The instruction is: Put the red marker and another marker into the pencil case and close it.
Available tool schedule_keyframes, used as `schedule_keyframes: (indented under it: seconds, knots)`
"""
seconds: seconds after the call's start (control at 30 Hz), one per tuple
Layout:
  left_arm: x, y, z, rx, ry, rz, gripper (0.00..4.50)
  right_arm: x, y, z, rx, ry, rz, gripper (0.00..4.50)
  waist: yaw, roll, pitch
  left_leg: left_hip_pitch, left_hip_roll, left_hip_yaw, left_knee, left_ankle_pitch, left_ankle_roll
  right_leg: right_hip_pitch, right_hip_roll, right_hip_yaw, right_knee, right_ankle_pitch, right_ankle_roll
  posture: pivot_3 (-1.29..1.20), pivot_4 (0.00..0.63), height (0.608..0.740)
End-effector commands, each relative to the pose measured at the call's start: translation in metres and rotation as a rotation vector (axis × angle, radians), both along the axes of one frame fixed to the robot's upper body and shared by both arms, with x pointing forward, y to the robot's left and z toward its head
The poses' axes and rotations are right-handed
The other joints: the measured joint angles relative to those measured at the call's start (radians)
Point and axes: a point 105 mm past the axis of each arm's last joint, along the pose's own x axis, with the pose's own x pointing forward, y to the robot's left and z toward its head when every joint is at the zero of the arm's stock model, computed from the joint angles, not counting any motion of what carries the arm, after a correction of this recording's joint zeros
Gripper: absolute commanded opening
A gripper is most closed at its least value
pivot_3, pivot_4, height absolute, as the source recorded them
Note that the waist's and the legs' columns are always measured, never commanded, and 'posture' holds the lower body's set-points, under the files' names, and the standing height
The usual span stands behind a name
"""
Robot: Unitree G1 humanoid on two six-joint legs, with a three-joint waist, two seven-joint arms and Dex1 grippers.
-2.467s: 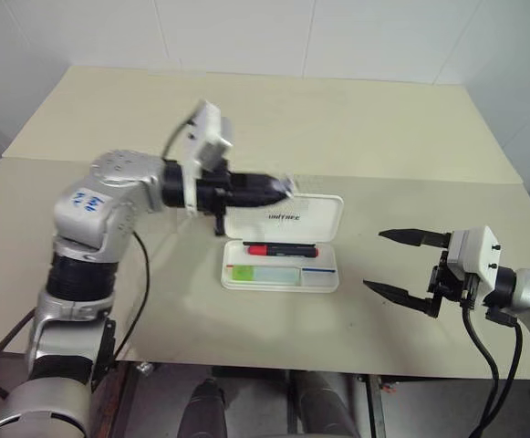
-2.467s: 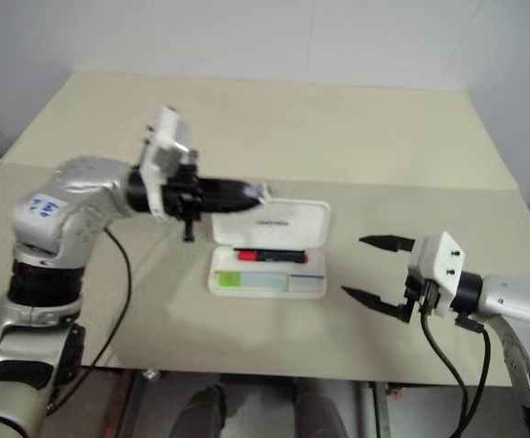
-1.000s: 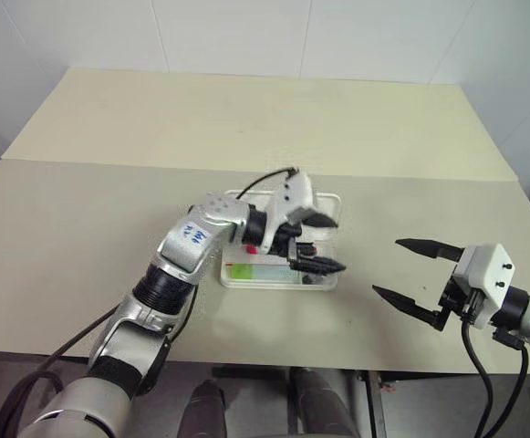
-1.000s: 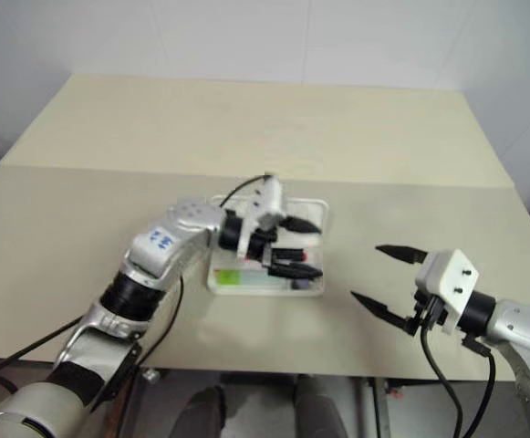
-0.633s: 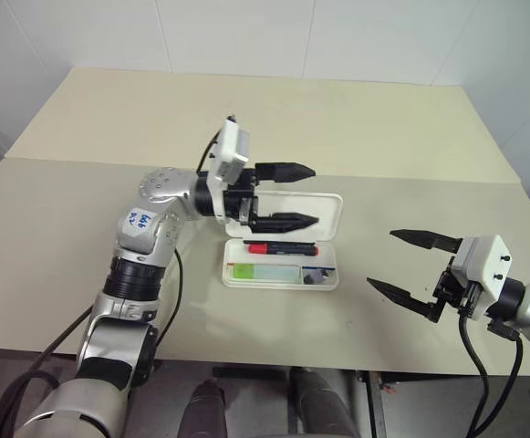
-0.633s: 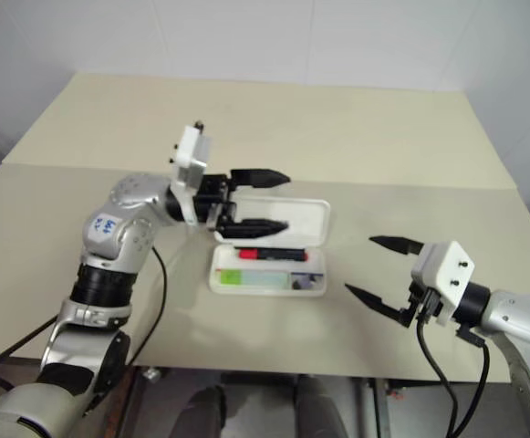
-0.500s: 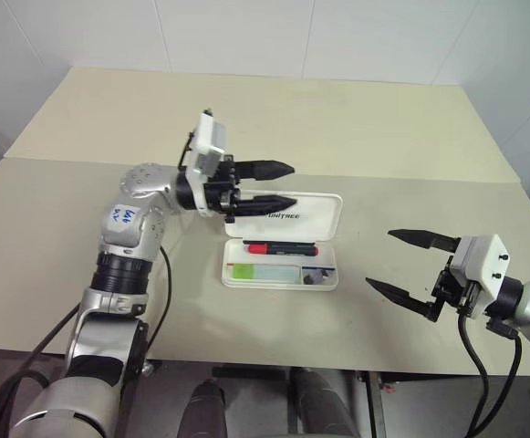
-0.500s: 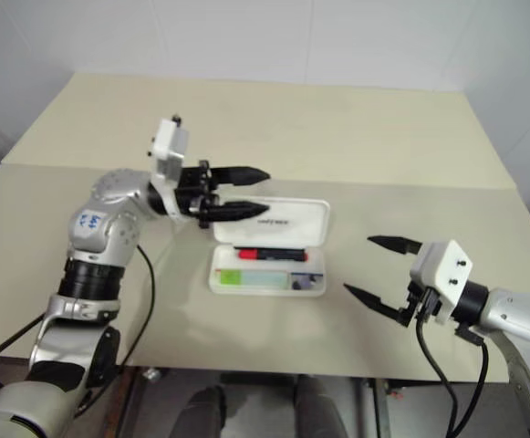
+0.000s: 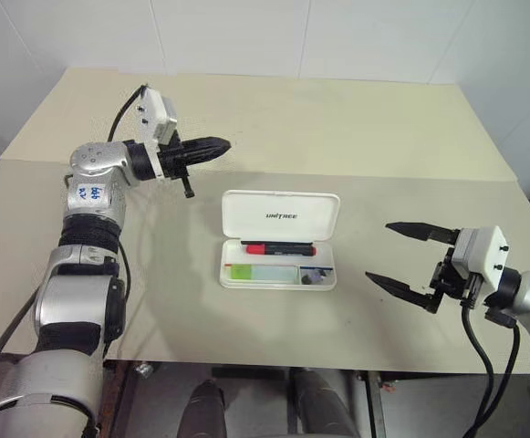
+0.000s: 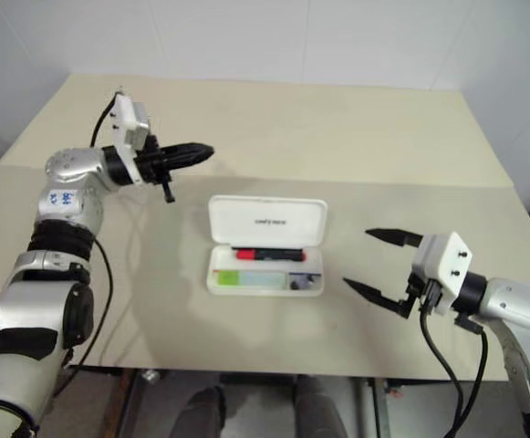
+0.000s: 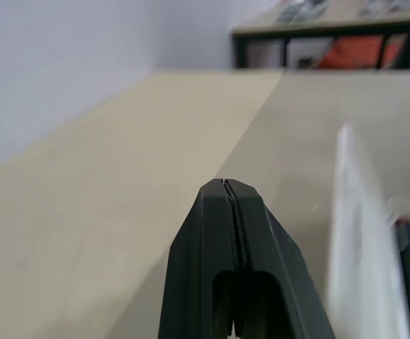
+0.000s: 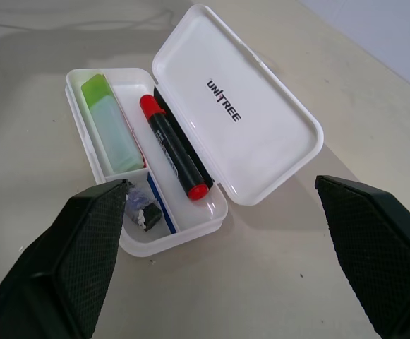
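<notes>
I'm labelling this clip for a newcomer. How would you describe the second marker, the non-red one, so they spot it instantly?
Start at the open white pencil case in the middle of the beige table. In its tray, the front compartment holds another marker, lying parallel to the red marker. It is flat with a bright green cap and a pale translucent body, whereas its neighbour is a slim black barrel with red ends.

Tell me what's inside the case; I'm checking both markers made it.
Inside the open case: red marker, green highlighter, and a small grey piece. Anything under them is hidden.
</notes>
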Motion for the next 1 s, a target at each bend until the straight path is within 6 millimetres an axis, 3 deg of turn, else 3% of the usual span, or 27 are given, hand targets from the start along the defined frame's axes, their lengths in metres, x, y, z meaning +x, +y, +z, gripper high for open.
schedule_keyframes:
  seconds: [0.03, 0.13, 0.3, 0.47, 0.7, 0.93, 1.0]
  knots:
    - [0.002, -0.002, -0.014, 0.044, 0.033, -0.004, 0.03, 0.0, 0.003, 0.008, 0.004, -0.044, 0.022, 4.5, 0.0, 0.0, 0.0, 0.0, 0.0, 0.0, 0.0, 0.0, 0.0, 0.0, 0.0, 0.0, 0.0, 0.0, 0.0, 0.0, 0.15, 0.74]
    - [-0.004, -0.012, -0.036, 0.065, 0.116, -0.085, 0.03, 0.001, 0.003, 0.007, 0.004, -0.044, 0.025, 4.5, 0.007, 0.0, 0.0, -0.001, 0.0, 0.0, -0.001, 0.0, 0.0, -0.001, 0.0, -0.001, 0.001, 0.001, 0.002, 0.0, 0.15, 0.74]
    - [-0.014, -0.014, -0.054, 0.061, 0.216, -0.16, 0.03, 0.001, 0.002, 0.006, 0.013, -0.032, 0.03, 4.5, 0.013, 0.0, 0.0, -0.001, 0.0, -0.001, -0.003, 0.0, 0.0, -0.002, 0.0, -0.001, 0.002, 0.003, 0.007, 0.0, 0.15, 0.74]
    - [-0.022, -0.017, -0.054, 0.061, 0.246, -0.247, 0.03, 0.001, -0.006, 0.003, 0.028, 0.009, 0.062, 4.5, 0.013, 0.0, 0.0, 0.0, 0.0, -0.001, -0.003, 0.0, 0.0, -0.002, 0.0, -0.001, 0.003, 0.003, 0.007, 0.0, 0.15, 0.74]
    - [-0.036, -0.028, -0.053, 0.109, 0.246, -0.383, 0.03, 0.008, -0.032, 0.02, 0.123, 0.012, 0.165, 4.5, 0.01, 0.001, 0.0, 0.0, 0.0, -0.001, -0.001, 0.0, 0.0, -0.001, 0.0, -0.001, 0.004, 0.003, 0.007, 0.0, 0.15, 0.74]
    - [-0.055, -0.048, -0.057, 0.165, 0.23, -0.541, 0.03, 0.01, -0.04, 0.036, 0.113, -0.018, 0.268, 4.5, 0.005, 0.001, 0.001, 0.0, 0.0, -0.001, -0.001, 0.0, 0.0, -0.001, 0.0, -0.001, 0.005, 0.003, 0.008, 0.0, 0.15, 0.74]
    - [-0.068, -0.06, -0.06, 0.214, 0.205, -0.615, 0.03, 0.01, -0.039, 0.03, 0.043, -0.006, 0.298, 4.5, 0.002, 0.002, 0.001, 0.0, 0.0, -0.001, -0.001, 0.0, 0.0, -0.001, 0.0, -0.001, 0.005, 0.003, 0.008, 0.0, 0.15, 0.74]
